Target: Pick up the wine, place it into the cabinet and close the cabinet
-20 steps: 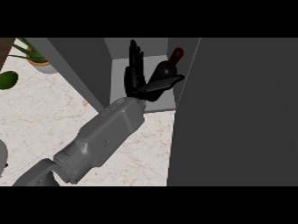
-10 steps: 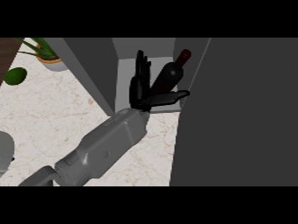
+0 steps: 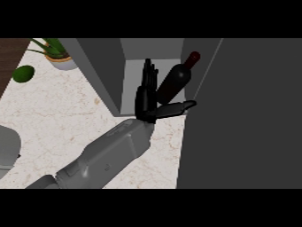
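head view. left hand (image 3: 145, 99), fingers straight, just beside the wine (image 3: 171, 85), thumb out under its base. the wine stands tilted in the open cabinet (image 3: 104, 71), neck towards the door (image 3: 257, 111). on the counter (image 3: 55, 119), far left: plant (image 3: 55, 55), green fruit (image 3: 24, 73).

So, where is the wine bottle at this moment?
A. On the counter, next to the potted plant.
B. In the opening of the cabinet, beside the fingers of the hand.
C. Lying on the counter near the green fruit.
B: the wine bottle shows in the opening of the cabinet, between the straight fingers and the thumb of the left hand, away from the potted plant.
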Motion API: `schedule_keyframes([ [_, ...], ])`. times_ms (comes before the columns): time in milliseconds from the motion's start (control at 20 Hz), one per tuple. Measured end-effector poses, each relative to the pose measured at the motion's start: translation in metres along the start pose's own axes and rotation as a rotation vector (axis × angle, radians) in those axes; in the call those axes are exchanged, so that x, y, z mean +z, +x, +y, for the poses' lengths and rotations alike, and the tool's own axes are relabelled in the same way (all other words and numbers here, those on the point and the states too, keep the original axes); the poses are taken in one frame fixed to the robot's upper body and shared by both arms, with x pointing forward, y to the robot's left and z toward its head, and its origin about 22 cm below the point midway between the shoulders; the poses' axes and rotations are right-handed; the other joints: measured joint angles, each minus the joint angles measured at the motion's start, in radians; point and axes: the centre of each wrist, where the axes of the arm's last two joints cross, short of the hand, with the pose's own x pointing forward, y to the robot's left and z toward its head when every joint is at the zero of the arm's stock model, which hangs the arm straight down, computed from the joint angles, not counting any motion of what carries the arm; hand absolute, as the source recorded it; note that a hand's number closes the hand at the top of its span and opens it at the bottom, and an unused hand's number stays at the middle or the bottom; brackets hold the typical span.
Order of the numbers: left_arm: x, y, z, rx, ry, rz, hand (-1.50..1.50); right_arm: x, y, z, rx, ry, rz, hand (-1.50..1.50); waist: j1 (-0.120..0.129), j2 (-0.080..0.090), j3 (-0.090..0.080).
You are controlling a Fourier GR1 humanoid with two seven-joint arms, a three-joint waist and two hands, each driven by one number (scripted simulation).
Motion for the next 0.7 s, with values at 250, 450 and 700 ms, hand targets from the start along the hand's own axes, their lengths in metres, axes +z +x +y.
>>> schedule_keyframes([
  [250,0.011,-0.005,0.007,-0.001,-0.012,-0.015,-1.50,0.004,0.009,-0.003,0.002,-0.013,0.011,-1.50,0.014,-0.003,0.000],
  [450,0.021,-0.002,0.010,0.004,-0.038,-0.027,-1.50,0.002,0.006,-0.003,0.007,-0.022,0.009,-1.50,0.023,-0.005,0.000],
  [700,0.043,0.002,0.022,0.016,-0.090,-0.032,-1.50,0.002,0.004,-0.005,0.011,-0.030,0.007,-1.50,0.030,-0.006,0.000],
])
